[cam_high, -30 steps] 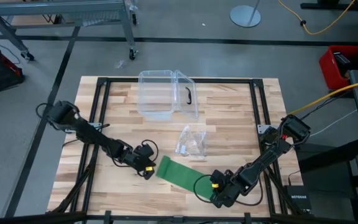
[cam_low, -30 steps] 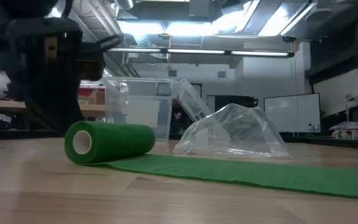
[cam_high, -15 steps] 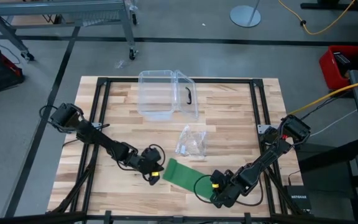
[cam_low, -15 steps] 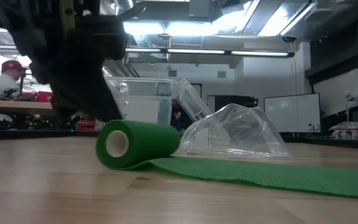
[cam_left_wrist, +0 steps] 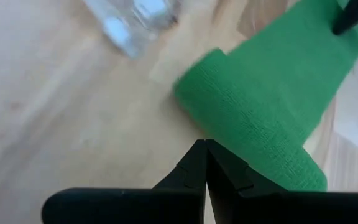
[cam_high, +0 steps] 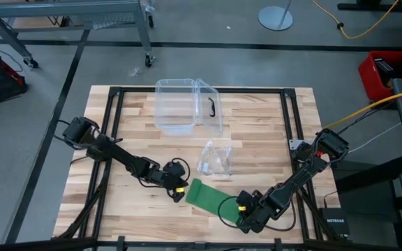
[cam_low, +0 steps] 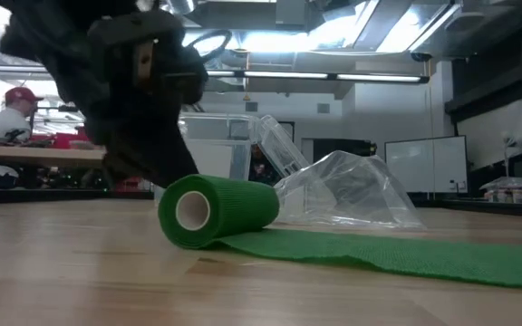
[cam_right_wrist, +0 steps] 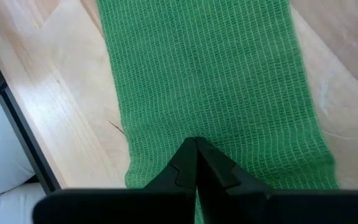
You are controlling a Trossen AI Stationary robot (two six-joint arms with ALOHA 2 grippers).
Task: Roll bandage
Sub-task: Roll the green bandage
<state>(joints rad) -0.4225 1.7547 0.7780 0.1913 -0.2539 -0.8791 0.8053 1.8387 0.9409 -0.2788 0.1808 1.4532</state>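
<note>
Bandage (cam_high: 208, 200): green stretch cloth, lower centre of the high view, part rolled. The rolled end (cam_low: 217, 212) lies on its side at the strip's left; the unrolled tail runs flat toward the lower right.

Left end effector (cam_high: 177, 192): fingers closed together, holding nothing, tips set against the roll's outer side. It appears placed there to push the roll along the strip, not to grasp it.

Right end effector (cam_high: 246, 217): fingers likewise closed, tips pressed down on the tail's far end in the lower right. Judged to be pinning the cloth so it stays taut and does not slide as the roll advances.

Clear plastic wrapper (cam_high: 215, 160): just above the strip, apart from it.

Clear box (cam_high: 184, 104): upper centre of the desk (cam_high: 257, 132), well apart.
</note>
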